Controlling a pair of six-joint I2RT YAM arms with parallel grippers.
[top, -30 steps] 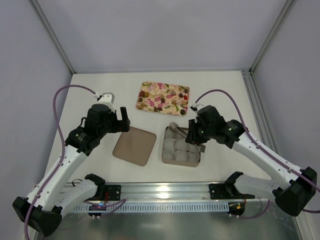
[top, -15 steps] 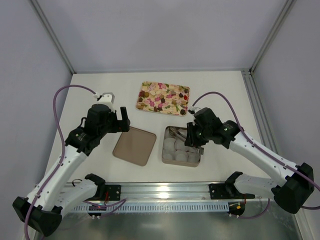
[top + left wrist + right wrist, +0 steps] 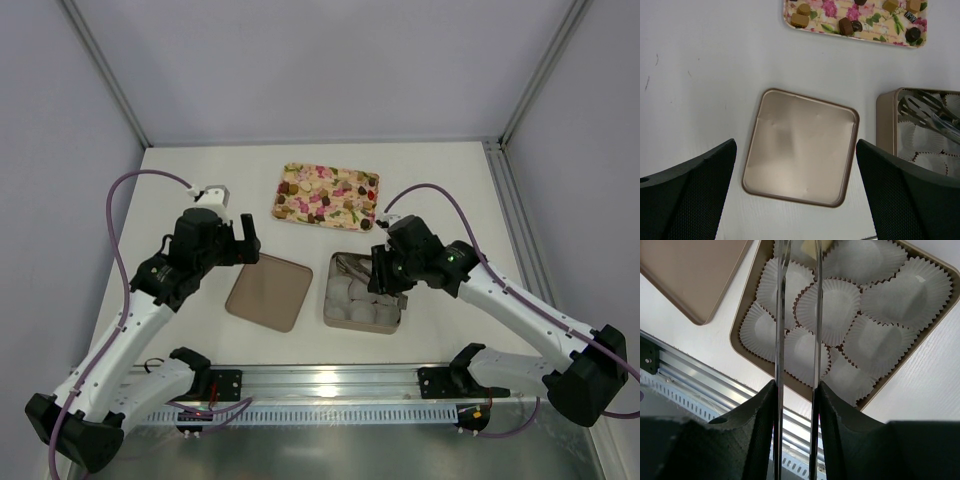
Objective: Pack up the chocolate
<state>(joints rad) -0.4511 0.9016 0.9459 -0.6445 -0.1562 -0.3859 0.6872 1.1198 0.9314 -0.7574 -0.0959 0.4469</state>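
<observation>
While our right gripper (image 3: 796, 385) holds narrow tongs (image 3: 779, 340) over the tin (image 3: 885, 125), chocolate (image 3: 845, 26) lies beyond it, on the tray (image 3: 825, 22).

No text or labels can be read anywhere.

The lid (image 3: 268, 291) lies left of the box (image 3: 886, 125) holding cups (image 3: 832, 310), tongs (image 3: 780, 315) over it, with chocolates (image 3: 845, 26) on the tray (image 3: 875, 31) behind.
</observation>
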